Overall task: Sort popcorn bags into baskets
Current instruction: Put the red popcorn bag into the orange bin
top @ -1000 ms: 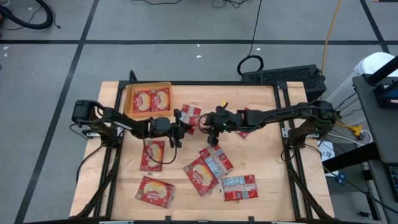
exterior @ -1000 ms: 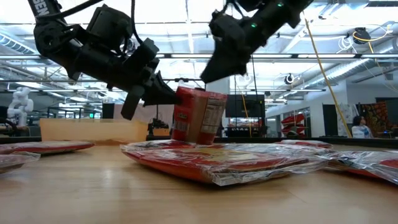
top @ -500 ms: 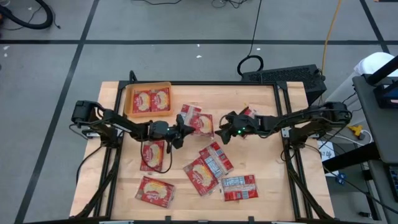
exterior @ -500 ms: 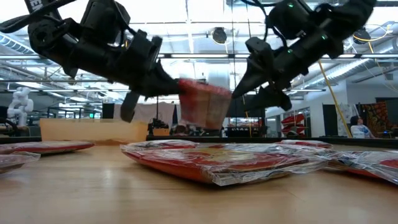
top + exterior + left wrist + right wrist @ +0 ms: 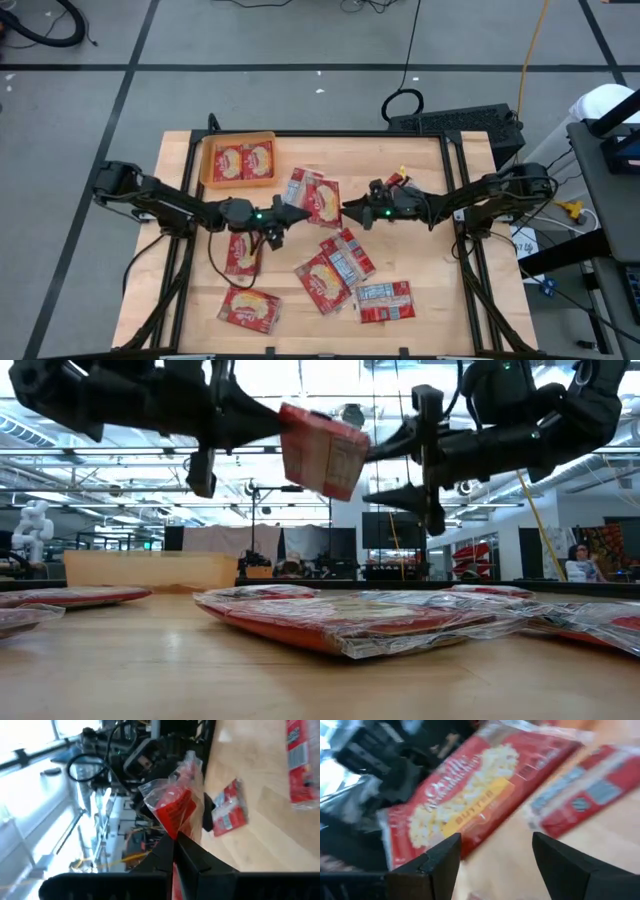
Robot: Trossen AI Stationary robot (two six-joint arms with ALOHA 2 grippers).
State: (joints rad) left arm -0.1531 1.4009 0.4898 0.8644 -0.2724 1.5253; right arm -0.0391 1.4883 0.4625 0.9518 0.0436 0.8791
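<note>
A red popcorn bag [image 5: 316, 196] hangs in the air over the middle of the table, with my left gripper [image 5: 289, 213] shut on it from the left; the low view shows the bag [image 5: 321, 449] well above the table. My right gripper [image 5: 348, 210] stands open and level just to the right of the bag, facing it, with nothing between its fingers [image 5: 432, 864]. The orange basket [image 5: 209, 160] sits at the far left with two bags lying flat in it. Several more bags lie flat on the table, among them one [image 5: 243, 250] under my left arm. My left gripper pinches the bag between its two fingers at one edge [image 5: 173, 830], the one nearest the gripper. The fingers come level from the table's left. The bag sticks out past the fingertips, tilted and lifted clear of the table and of the bags below.
Bags lie at the near left [image 5: 250, 308], near the middle [image 5: 322, 281] [image 5: 347, 255] and at the near right [image 5: 385, 300]. Another bag [image 5: 400, 181] shows beside my right arm. In the low view a pile of bags [image 5: 360, 622] lies under both grippers.
My left gripper has risen with the bag and rolled; the bag, which stood upright on the pile, now hangs tilted and clear. My right gripper, which pointed down over the bag, has drawn back toward the table's right edge, tipped level and opened wider.
</note>
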